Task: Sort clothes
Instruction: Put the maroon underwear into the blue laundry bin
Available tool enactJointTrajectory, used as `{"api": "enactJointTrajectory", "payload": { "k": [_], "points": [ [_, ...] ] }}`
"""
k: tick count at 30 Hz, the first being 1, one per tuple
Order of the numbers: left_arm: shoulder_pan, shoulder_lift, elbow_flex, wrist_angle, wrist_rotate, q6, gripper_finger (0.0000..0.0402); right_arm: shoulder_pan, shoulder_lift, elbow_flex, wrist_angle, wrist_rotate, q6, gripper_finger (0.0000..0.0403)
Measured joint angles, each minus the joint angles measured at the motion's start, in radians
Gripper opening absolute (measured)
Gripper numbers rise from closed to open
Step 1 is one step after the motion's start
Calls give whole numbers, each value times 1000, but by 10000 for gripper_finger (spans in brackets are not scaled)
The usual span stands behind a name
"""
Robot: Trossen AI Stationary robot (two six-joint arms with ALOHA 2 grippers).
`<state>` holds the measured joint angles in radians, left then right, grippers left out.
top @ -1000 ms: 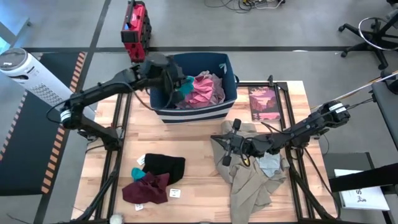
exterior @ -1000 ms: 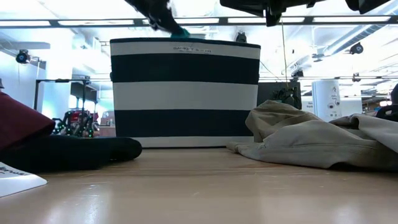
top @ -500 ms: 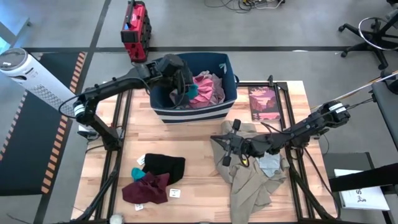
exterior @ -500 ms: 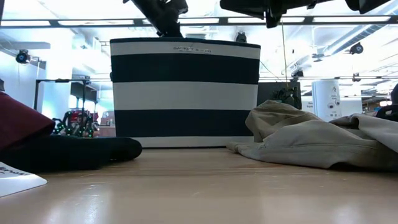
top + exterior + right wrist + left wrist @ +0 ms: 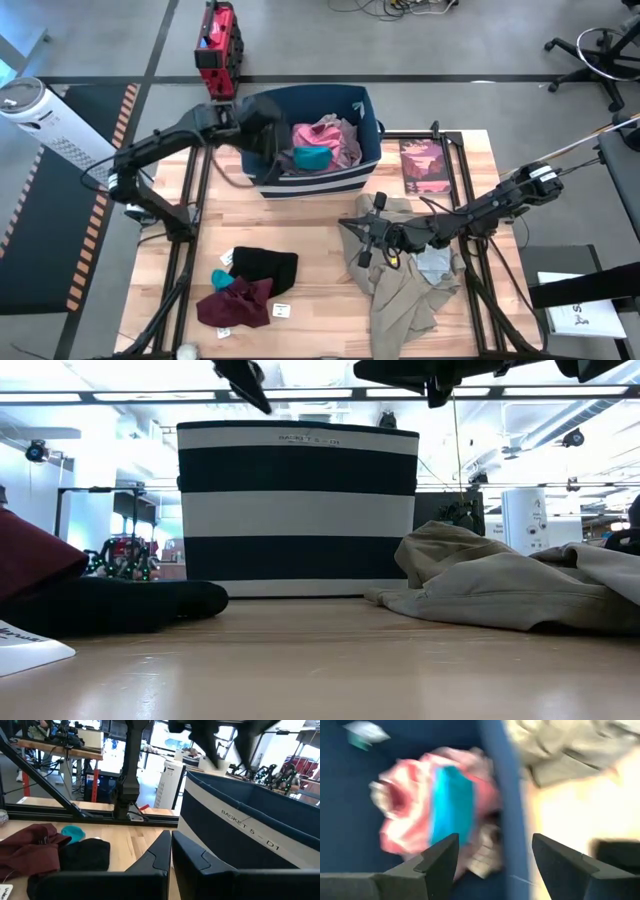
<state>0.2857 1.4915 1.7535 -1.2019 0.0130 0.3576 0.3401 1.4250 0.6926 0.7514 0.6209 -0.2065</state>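
Observation:
A teal piece (image 5: 312, 158) (image 5: 451, 802) lies on pink clothes (image 5: 328, 138) inside the navy striped bin (image 5: 318, 186). My left gripper (image 5: 270, 160) (image 5: 492, 845) hangs open over the bin's left part, apart from the teal piece. My right gripper (image 5: 364, 241) (image 5: 170, 839) is shut with nothing in it, well above the khaki trousers (image 5: 405, 290), which lie crumpled on the table's right. A pale grey piece (image 5: 436, 265) lies on the trousers. A black piece (image 5: 266, 268), a maroon piece (image 5: 236, 304) and a small teal piece (image 5: 222, 280) lie at the near left.
A reddish book (image 5: 424, 166) lies flat to the right of the bin. A small white tag (image 5: 282, 310) lies beside the maroon piece. Bare wood shows between the bin and the black piece. On the floor stand a red box (image 5: 217, 40) and a white fan (image 5: 40, 115).
My left gripper carried the teal piece over the bin, opened and let it go. The piece has fallen onto the pink clothes in the bin. The gripper is still over the bin.

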Motion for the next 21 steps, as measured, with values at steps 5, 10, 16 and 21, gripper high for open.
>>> {"api": "enactJointTrajectory", "payload": {
  "k": [5, 10, 16, 21],
  "points": [
    [-172, -32, -2, -86, -73, -136, 229, 0, 0, 0, -1, 0, -3, 0],
    [-347, -47, -7, -129, -123, -298, 220, 0, 0, 0, -17, -1, 4, 0],
    [-526, -51, -22, -165, -169, -489, 220, 0, 0, 0, -22, -98, 6, 0],
    [-623, -52, -100, -169, -179, -597, 220, 0, 0, 0, -56, -105, 24, 0]
  ]
}}
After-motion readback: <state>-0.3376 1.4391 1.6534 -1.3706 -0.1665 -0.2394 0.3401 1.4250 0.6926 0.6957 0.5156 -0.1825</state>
